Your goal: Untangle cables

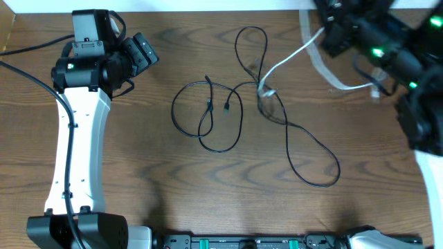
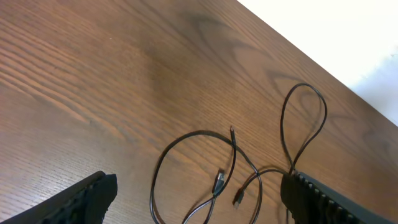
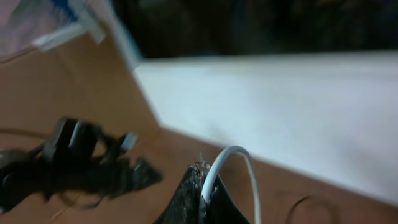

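The table (image 1: 159, 187) is dark brown wood with a strong grain. It ends at its far side against a white surface, which the left wrist view shows as a pale wedge at upper right. A black rail with green tabs (image 1: 242, 243) runs along the near edge. The black cable (image 1: 173, 109) lies at mid-table in loose loops: a round one at centre left with two small plug ends inside it, a narrow tall one reaching toward the far edge, and a long one trailing right and near. The white cable (image 1: 294, 52) hangs with one end over it just right of centre and rises slanting to the far right. There the right gripper (image 1: 331, 36) is pressed together on it, and the right wrist view shows the white cord (image 3: 233, 149) arching out of the closed tips. Another part of the white cord hangs in the air by that arm. The left gripper (image 1: 142, 50) hangs at far left, well apart from the loops. Its fingers (image 2: 93, 194) are spread wide and hold nothing, with the black cable (image 2: 199, 132) visible between them. Bare wood lies between the left arm and the round loop, and also in a broad band between the loops and the near rail. The far right is crowded by the dark right arm.
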`<state>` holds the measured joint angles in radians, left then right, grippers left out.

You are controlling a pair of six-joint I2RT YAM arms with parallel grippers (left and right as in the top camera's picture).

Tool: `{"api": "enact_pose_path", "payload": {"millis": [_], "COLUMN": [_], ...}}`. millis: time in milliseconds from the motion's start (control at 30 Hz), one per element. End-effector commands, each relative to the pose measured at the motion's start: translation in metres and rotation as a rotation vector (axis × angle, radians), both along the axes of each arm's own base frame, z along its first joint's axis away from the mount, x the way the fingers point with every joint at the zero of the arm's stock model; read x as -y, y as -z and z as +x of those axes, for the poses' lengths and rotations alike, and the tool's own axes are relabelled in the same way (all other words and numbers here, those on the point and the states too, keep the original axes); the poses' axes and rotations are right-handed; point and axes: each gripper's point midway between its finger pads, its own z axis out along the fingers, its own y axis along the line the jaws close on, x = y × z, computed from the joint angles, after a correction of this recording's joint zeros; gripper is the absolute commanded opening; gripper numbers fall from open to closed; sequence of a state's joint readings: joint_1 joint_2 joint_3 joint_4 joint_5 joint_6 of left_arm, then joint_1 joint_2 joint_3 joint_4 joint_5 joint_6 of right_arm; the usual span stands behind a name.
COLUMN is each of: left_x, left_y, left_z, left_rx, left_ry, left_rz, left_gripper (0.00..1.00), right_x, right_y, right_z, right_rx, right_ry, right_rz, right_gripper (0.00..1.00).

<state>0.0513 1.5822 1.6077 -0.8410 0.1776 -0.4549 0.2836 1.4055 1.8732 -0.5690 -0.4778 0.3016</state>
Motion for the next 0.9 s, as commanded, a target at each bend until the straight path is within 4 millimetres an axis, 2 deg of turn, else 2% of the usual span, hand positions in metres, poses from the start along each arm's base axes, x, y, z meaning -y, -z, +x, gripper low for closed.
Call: {"api": "enact_pose_path", "payload": {"millis": [0, 200, 333, 433, 600, 767, 867], "left_x": [-0.002, -0.002, -0.002, -0.002, -0.002, -0.002, -0.002], "left_y": [-0.006, -0.006, -0.006, -0.006, -0.006, -0.006, -0.006], "left_z": [0.002, 0.002, 0.002, 0.002, 0.002, 0.002, 0.002], "left_rx": [0.018, 0.018, 0.019, 0.018, 0.02, 0.02, 0.019], "left_ry": [0.008, 0.008, 0.008, 0.008, 0.008, 0.008, 0.008], "left_rz": [0.014, 0.014, 0.014, 0.014, 0.014, 0.014, 0.014], "left_gripper": [0.89, 0.89, 0.89, 0.89, 0.89, 0.89, 0.89], "right_x": [-0.04, -0.072, -0.086, -0.089, -0.097, -0.125, -0.14], "right_y": [0.033, 0.094, 0.123, 0.143, 0.175, 0.216, 0.233], "right_z": [0.01, 0.049, 0.063, 0.069, 0.058, 0.024, 0.002], "right_rx": [-0.133, -0.302, -0.406, -0.476, -0.589, -0.689, -0.732], "right_ry": [-0.136, -0.173, -0.208, -0.2, -0.216, -0.307, -0.365], "right_rz": [0.02, 0.012, 0.041, 0.039, -0.015, -0.14, -0.205], "right_gripper": [0.01, 0.01, 0.01, 0.01, 0.01, 0.01, 0.01]}}
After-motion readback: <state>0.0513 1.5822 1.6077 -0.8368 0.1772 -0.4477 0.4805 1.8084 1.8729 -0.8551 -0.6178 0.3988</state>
